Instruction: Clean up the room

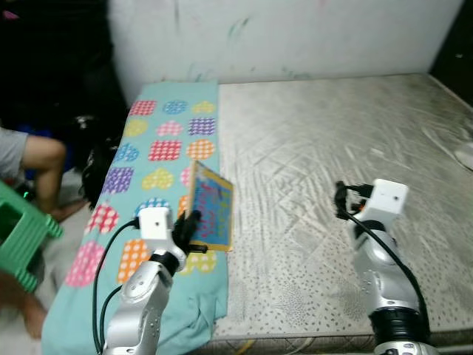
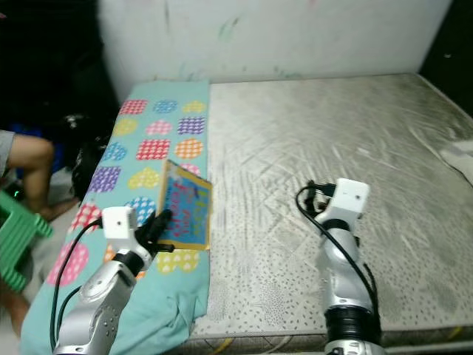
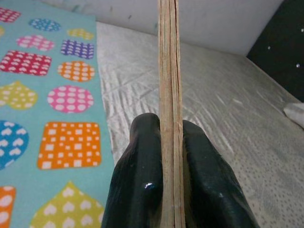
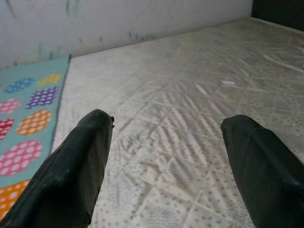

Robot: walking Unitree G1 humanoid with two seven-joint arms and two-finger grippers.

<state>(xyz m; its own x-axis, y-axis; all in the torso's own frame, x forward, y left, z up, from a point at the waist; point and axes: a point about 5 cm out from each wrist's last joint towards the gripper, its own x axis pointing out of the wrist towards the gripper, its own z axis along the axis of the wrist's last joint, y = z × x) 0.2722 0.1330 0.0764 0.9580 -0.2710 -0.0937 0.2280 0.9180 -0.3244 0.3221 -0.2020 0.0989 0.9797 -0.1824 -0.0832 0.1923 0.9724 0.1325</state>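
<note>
My left gripper [image 1: 189, 226] is shut on a thin picture book [image 1: 210, 206] with a blue and pink cover, held upright on its edge above the teal patterned blanket [image 1: 164, 148]. In the left wrist view the book's [image 3: 170, 95] page edges run straight up between the two black fingers [image 3: 137, 180]. My right gripper [image 1: 341, 198] hovers open over the bare grey mattress [image 1: 332, 148], with nothing between its fingers [image 4: 76, 166].
A person's leg [image 1: 37, 159] and a green plastic stool [image 1: 22, 233] are at the bed's left side on the floor. A white wall [image 1: 281, 33] runs behind the bed. A pale cloth [image 1: 465, 155] lies at the mattress's far right edge.
</note>
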